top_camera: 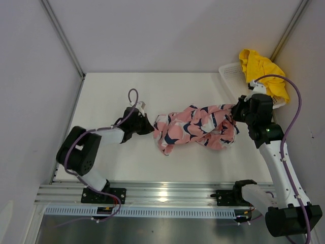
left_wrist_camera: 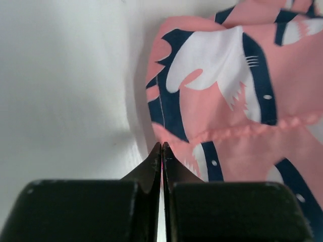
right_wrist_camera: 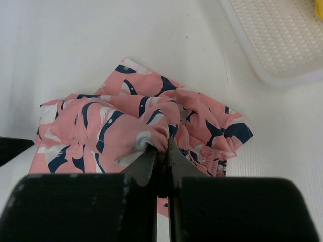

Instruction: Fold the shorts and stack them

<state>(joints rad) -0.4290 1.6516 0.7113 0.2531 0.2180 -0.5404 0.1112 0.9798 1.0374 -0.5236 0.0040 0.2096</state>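
Observation:
The pink shorts [top_camera: 195, 129] with a navy-and-white leafy print lie crumpled mid-table, stretched left to right. My left gripper [top_camera: 152, 130] is at their left edge; in the left wrist view its jaws [left_wrist_camera: 162, 145] are shut above the hem of the pink shorts [left_wrist_camera: 227, 101], with nothing between the tips. My right gripper [top_camera: 234, 114] is at the right end, and in the right wrist view [right_wrist_camera: 166, 143] it is shut on a raised bunch of the pink shorts [right_wrist_camera: 111, 121]. The yellow shorts [top_camera: 261, 68] lie heaped in the basket at the back right.
A white mesh basket [top_camera: 229, 71] sits at the back right corner against the wall, its rim [right_wrist_camera: 282, 40] just beyond the pink fabric. Walls close in the table on the left, back and right. The arm rail [top_camera: 162, 195] runs along the near edge.

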